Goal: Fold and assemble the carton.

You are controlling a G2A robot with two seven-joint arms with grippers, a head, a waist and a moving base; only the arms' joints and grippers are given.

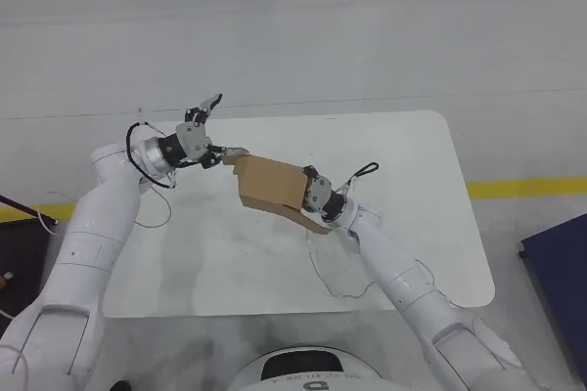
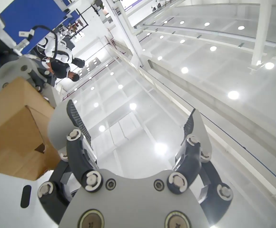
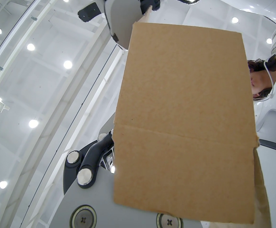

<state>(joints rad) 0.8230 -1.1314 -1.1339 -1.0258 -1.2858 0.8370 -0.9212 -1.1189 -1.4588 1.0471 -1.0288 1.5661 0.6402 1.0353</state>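
A white table with rounded corners stands on a pale grey floor. A brown cardboard carton, partly folded into a box shape, sits over the middle of the tabletop, slightly toward the far edge. Whether it rests on the surface cannot be told.

The left gripper is at the carton's left end, near the far left corner of the tabletop. Its jaws are spread wide with nothing between them. The back of one finger lies against a small flap at that end of the carton, and the other finger points away toward the far edge.

The right gripper meets the carton's right end near the tabletop's centre. A flat panel of the carton with a fold crease covers it in the right wrist view, so whether it grips the cardboard cannot be told.

On the floor, a yellow line runs to the right of the table, and a blue panel lies near the right corner. Dark equipment sits to the left. Overhead is a high white ceiling with rows of round lights.
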